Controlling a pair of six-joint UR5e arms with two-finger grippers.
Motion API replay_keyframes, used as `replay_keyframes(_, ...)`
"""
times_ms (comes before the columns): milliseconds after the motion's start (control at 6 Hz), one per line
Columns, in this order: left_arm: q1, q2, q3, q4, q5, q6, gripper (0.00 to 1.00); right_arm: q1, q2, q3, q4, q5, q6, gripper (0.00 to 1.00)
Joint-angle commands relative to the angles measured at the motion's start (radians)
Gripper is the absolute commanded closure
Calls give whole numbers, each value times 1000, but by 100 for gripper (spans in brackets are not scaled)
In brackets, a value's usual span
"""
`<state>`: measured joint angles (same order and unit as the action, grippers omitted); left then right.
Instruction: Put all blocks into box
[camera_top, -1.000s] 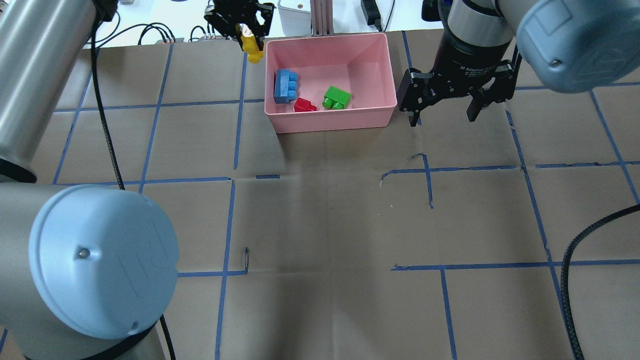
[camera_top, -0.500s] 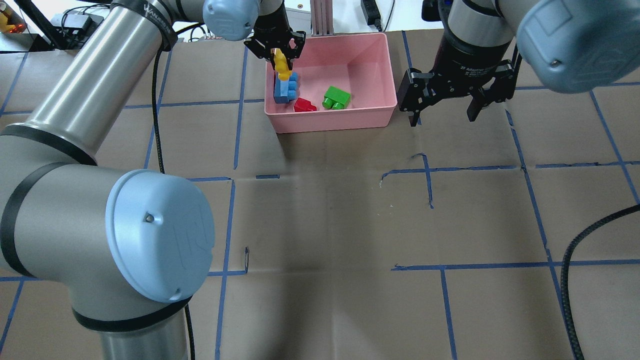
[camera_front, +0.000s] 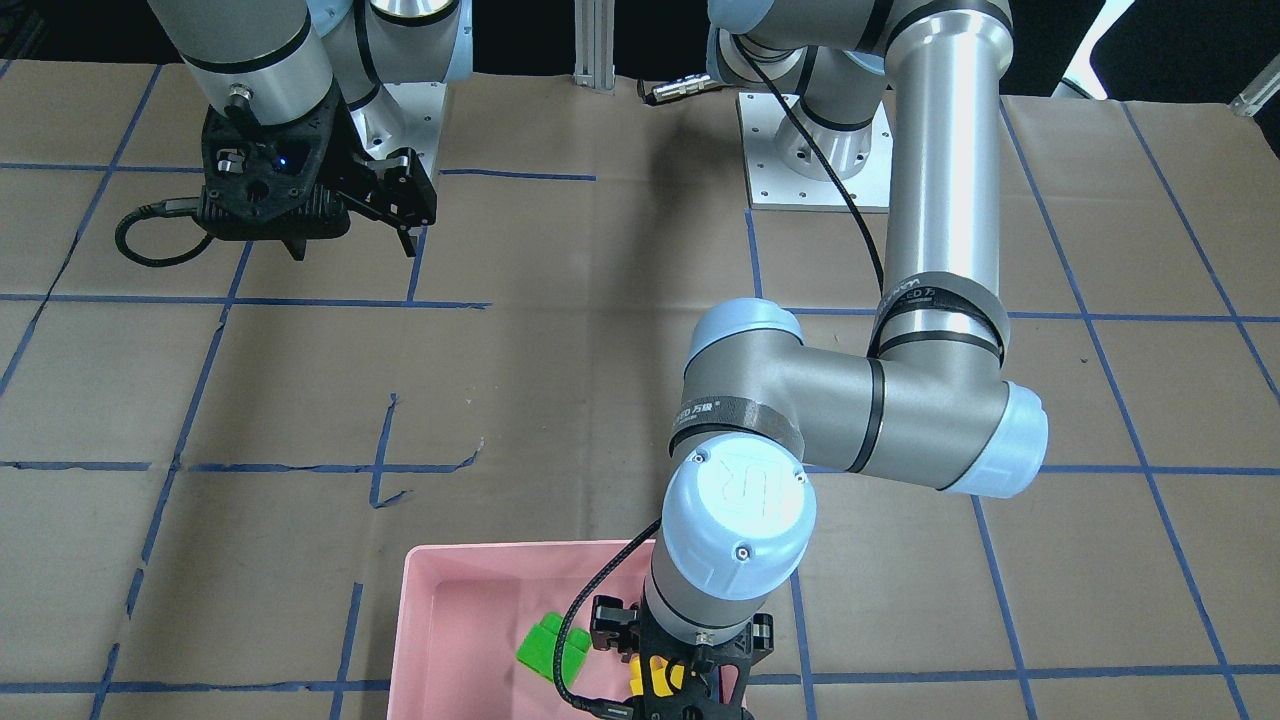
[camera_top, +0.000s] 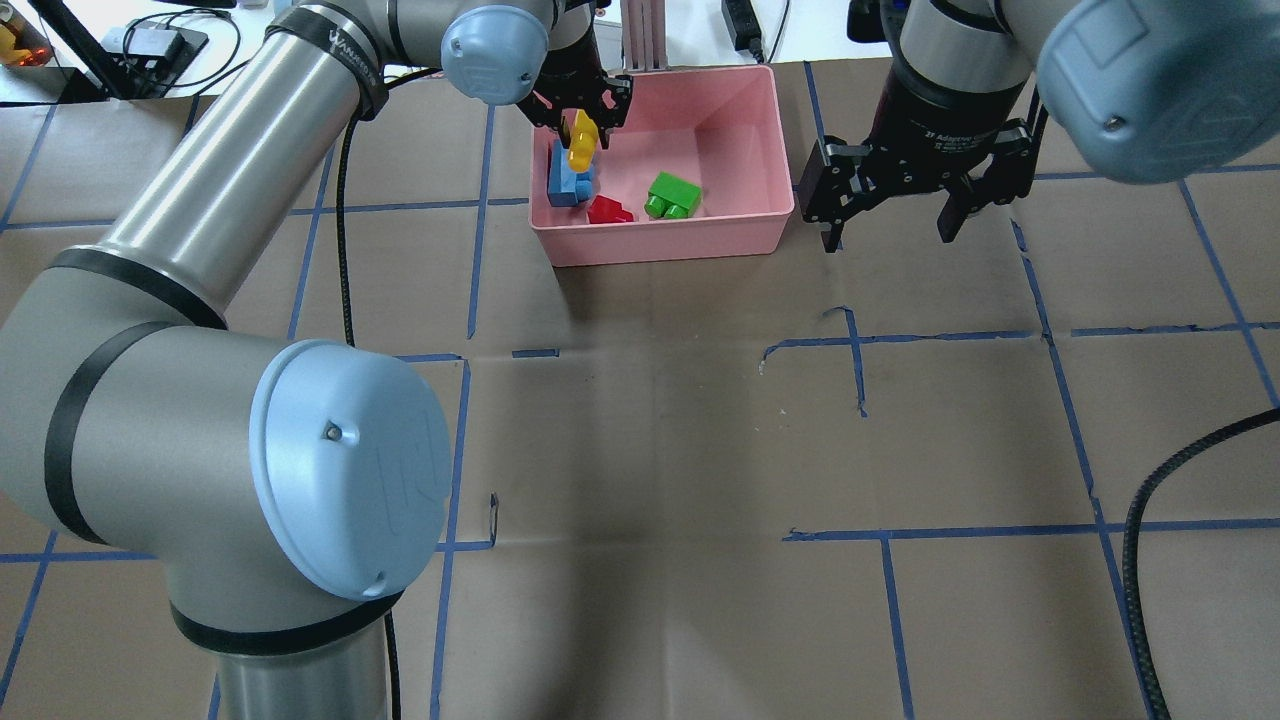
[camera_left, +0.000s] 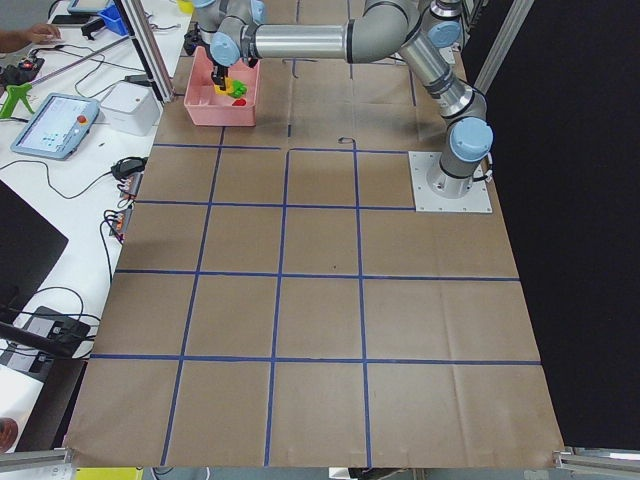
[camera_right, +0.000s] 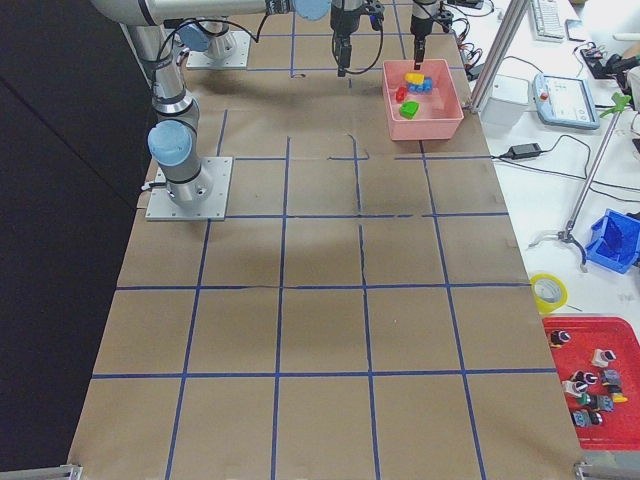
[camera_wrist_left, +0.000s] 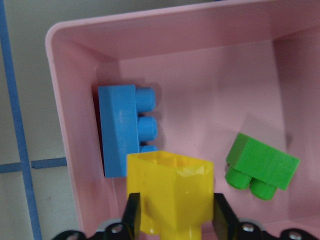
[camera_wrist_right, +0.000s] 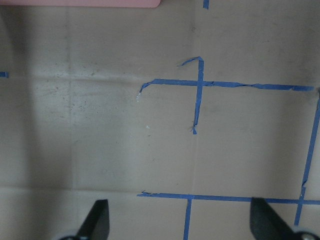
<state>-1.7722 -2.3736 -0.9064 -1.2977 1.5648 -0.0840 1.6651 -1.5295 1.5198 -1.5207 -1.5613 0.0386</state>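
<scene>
**Q:** Where is the left arm, and what is its hand doing?

**A:** The left arm reaches across the table (camera_top: 700, 450), which is covered in brown paper with a grid of blue tape lines. The left gripper (camera_top: 585, 122) hangs over the left end of the pink tray (camera_top: 680, 236), as seen from overhead. Its two fingers are opening to let go of the yellow brick (camera_wrist_left: 170, 192) between them. The wrist camera shows a black finger on each side of the brick.

**Q:** Is the yellow brick resting on anything?

**A:** It is over the inside of the tray, close to the light blue brick (camera_wrist_left: 120, 130). Whether the two touch cannot be told.

**Q:** Where are the other bricks?

**A:** All three lie inside the tray. The light blue brick lies on its side along the left wall, with its studs pointing toward the tray's middle. The green brick (camera_top: 673, 194) lies nearer the centre, well apart from the blue one. The red brick (camera_top: 608, 210) sits between them, near the front wall.

**Q:** And the right arm?

**A:** The right gripper (camera_top: 887, 236) hovers over bare paper just beside the tray's right wall. Its fingers are spread wide and it holds nothing. Its wrist camera shows only paper, tape lines and the tray's edge.
</scene>
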Motion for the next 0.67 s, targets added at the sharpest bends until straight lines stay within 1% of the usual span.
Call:
replay_keyframes(0,11,95,-17,-26,8,21,1,2,0,2,2,-2,0,0)
replay_keyframes(167,49,164,-35,-138,12,88,1,-1,0,6,1,-2,0,0)
replay_keyframes(333,97,250,-87,-209,12,145,1,-1,0,7,0,-2,0,0)
replay_keyframes(500,143,352,-197,-221,17,249,1,-1,0,7,0,-2,0,0)
